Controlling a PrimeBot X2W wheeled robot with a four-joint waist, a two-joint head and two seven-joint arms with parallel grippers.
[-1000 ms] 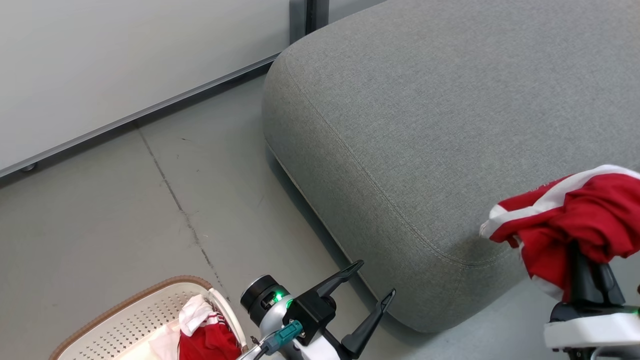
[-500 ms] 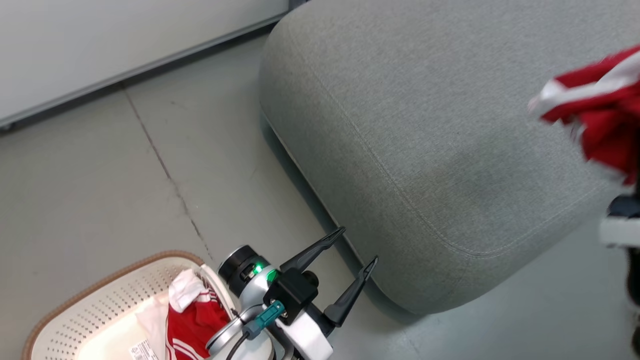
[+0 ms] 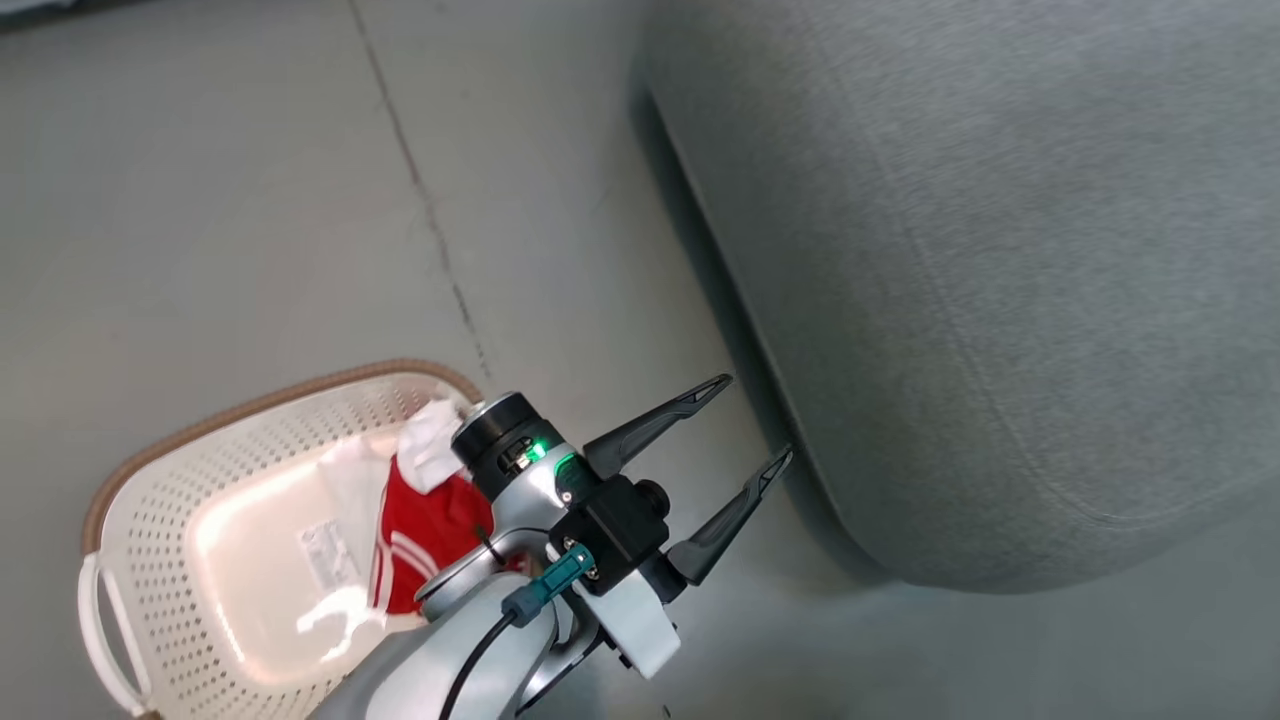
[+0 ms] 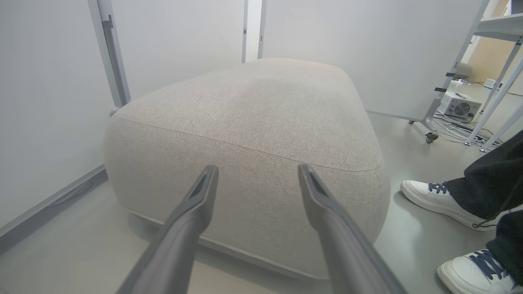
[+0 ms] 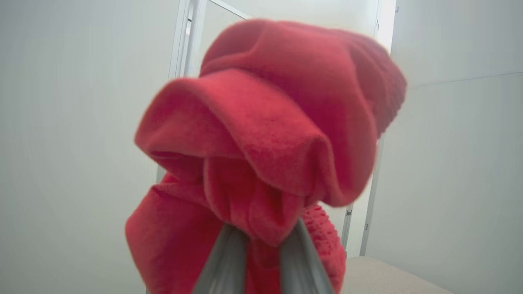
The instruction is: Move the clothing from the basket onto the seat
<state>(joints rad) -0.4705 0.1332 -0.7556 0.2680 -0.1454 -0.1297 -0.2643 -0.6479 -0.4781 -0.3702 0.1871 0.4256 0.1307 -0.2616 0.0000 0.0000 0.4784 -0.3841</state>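
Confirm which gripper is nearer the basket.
Left. Left gripper, open, sits right beside the basket, pointing at the seat; right gripper holds a red garment raised near the seat.

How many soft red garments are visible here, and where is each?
2. One red white-striped garment lies in the cream perforated plastic basket, partly behind the left arm. One bunched red garment is pinched by the right gripper. The basket may hide more.

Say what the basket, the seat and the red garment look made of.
The basket: likely moulded plastic, cream, glossy where light glints, punched with holes; brown rim looks woven. The seat: grey woven upholstery, matte, visible weave and stitched seam. The garment: soft red fabric, perhaps fleecy knit, folding in limp bunches.
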